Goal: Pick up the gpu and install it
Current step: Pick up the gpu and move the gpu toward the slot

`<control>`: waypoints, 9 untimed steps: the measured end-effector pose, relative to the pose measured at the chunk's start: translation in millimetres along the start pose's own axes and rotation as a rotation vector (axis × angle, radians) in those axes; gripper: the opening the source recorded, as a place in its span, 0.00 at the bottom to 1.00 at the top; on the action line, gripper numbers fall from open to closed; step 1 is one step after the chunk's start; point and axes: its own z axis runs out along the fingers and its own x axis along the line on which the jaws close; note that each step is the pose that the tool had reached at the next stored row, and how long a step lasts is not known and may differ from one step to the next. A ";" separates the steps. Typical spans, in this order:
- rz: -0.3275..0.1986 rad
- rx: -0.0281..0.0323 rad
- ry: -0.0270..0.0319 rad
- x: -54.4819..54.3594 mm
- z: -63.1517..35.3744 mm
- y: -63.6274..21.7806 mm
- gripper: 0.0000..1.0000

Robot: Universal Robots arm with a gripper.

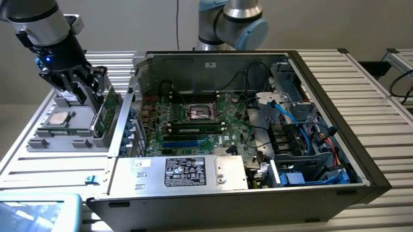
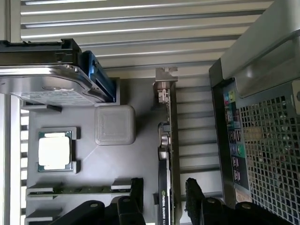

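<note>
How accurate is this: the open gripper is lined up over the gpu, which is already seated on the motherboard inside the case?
One thing is off. The gpu is not on the motherboard; it stands on edge in the grey tray outside the case, as the wrist view shows. The gripper is open and lined up over it.

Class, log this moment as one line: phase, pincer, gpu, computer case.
phase: pre-grasp | pincer: open, straddling gpu | gpu: upright on edge in grey tray | computer case: open, gpu not installed
</note>
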 end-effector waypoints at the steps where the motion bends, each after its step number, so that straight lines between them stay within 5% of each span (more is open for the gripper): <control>1: 0.000 -0.0021 0.0001 0.1 1.6 -0.2 0.50; 9: -0.001 -0.0055 -0.0106 0.4 15.0 -1.7 0.50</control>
